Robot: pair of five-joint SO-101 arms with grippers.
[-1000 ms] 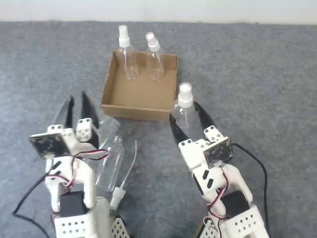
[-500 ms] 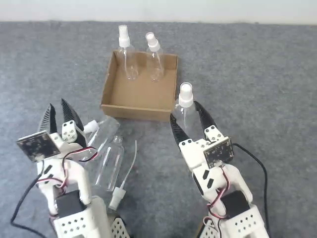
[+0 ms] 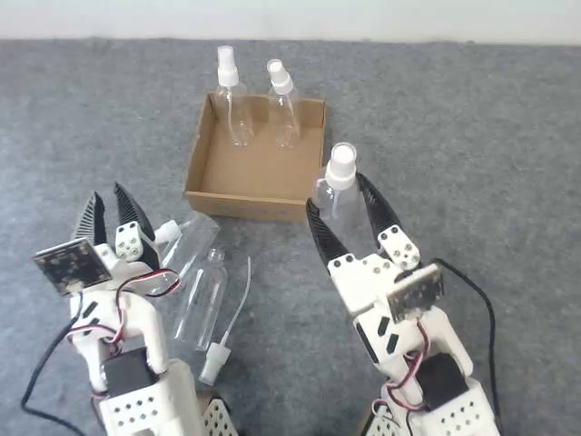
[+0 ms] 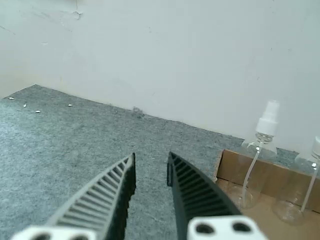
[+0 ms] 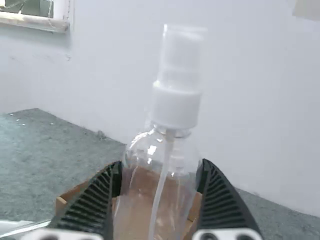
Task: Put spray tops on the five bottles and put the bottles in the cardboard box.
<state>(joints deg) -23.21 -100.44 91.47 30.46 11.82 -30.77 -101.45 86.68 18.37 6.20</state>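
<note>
**High view.** My right gripper (image 3: 335, 193) is clamped on the body of the held bottle (image 3: 332, 203). The bottle is upright and wears its spray top (image 3: 341, 166). It is just outside the near right corner of the cardboard box (image 3: 243, 203). Bottle A (image 3: 234, 116) and bottle B (image 3: 284, 118), both capped, stand inside against the far wall. My left gripper (image 3: 107, 193) is off the box's near left corner, with its fingers slightly apart and empty. Beside it on the mat (image 3: 490, 136) lie a clear bottle (image 3: 188, 243), an uncapped bottle (image 3: 201, 295) and a loose spray top (image 3: 216, 356).

**Left wrist view.** Left gripper (image 4: 151, 159): narrow gap, nothing in it. Beyond it is the box (image 4: 235, 170) with bottle A (image 4: 261, 150) and bottle B (image 4: 302, 200).

**Right wrist view.** Right gripper (image 5: 160, 172): both fingers press the held bottle (image 5: 165, 162). Its spray top (image 5: 176, 100) is seated. The box (image 5: 72, 199) is behind.
</note>
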